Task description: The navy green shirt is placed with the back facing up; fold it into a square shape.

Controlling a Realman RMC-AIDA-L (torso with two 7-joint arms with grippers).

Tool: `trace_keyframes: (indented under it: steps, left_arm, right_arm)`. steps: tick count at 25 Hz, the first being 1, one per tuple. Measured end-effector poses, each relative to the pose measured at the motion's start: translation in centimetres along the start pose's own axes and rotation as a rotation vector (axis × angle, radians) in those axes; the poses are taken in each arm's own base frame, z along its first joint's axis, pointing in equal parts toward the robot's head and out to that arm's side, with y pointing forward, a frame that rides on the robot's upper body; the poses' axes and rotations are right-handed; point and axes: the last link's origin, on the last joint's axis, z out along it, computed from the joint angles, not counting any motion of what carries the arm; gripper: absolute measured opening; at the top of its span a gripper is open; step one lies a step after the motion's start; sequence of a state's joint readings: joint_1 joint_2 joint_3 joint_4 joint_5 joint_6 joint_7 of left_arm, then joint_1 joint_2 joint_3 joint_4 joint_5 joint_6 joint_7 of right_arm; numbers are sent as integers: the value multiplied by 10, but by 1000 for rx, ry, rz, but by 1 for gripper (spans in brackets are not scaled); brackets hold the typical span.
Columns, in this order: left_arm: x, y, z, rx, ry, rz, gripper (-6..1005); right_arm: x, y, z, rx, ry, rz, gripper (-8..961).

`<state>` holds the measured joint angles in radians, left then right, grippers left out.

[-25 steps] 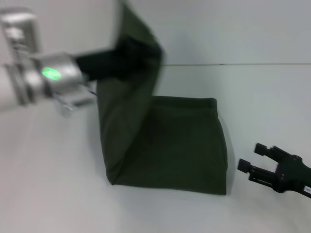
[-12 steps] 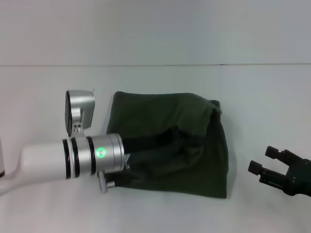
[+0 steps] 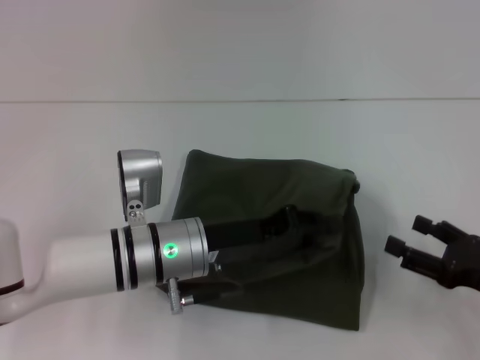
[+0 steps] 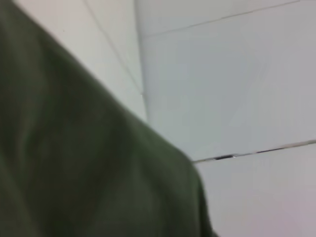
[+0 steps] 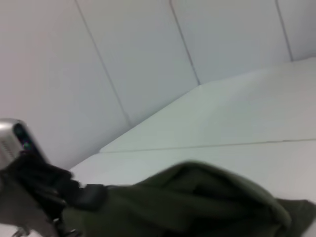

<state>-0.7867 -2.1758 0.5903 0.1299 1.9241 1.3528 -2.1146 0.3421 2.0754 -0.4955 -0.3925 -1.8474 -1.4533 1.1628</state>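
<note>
Nearest the robot, the left arm reaches in from its own side across the white worktop [image 3: 67,165], its silver wrist low at the near left corner of the cloth. Past that wrist, the left tool [image 3: 296,219] lies low over the middle of the navy green shirt [image 3: 247,191], black against the dark cloth. Whether its fingers are parted or pinching fabric I cannot tell; the shirt puckers around it, which hints at a hold, but the left wrist view shows only green cloth close up and no fingers.

The shirt itself lies on the worktop as a compact, roughly four-sided pad, already folded more than once by the look of it. Its near edge is fairly straight, while the far right corner bunches up into a small lump and the far edge runs at a slant.

Off to the right and apart from the cloth, the right tool [image 3: 426,240] hovers with its fingers spread, holding nothing.

I judge this to be a late fold being laid down. The next move calls for letting the layer settle flat, drawing the left tool out sideways without dragging the top layer, then evening out the bunched corner so the outline reads square.
</note>
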Motion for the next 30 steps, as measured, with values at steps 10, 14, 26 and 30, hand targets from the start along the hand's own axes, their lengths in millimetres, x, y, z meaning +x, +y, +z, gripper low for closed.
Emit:
trace_keyframes:
  steps: [10, 14, 26, 30]
  left_arm:
    - [5, 1, -13, -20, 26, 70, 364]
    - [11, 11, -24, -60, 14, 265, 457]
    - [15, 10, -77, -5, 55, 875, 950]
    - [15, 6, -84, 15, 84, 889, 961]
  right_arm:
    - [-5, -10, -10, 71, -55, 58, 946]
    - [-12, -20, -16, 102, -83, 171, 946]
    - [-60, -11, 33, -107, 28, 129, 946]
    - [-53, -1, 60, -122, 95, -9, 946]
